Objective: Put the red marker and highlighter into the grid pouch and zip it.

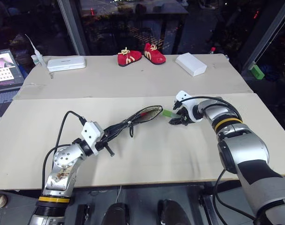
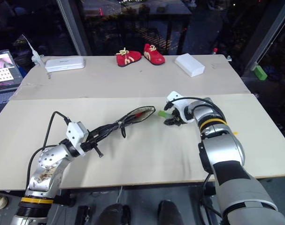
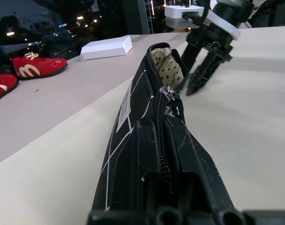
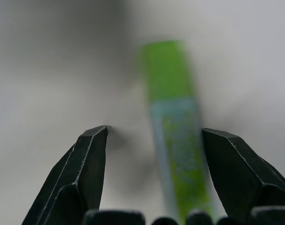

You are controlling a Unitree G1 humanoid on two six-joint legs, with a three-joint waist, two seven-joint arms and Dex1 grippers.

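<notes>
The right hand (image 1: 178,118) hovers with its fingers spread wide over the highlighter (image 1: 169,113), which lies on the tabletop (image 1: 147,154) just at the hand's ten o'clock. In the right wrist view its long axis runs between the two fingers. The left hand (image 3: 180,218) is closed on the grid pouch (image 1: 133,120), whose open mouth faces the highlighter from nine o'clock, something red showing inside. The pouch's white label cannot be read.
</notes>
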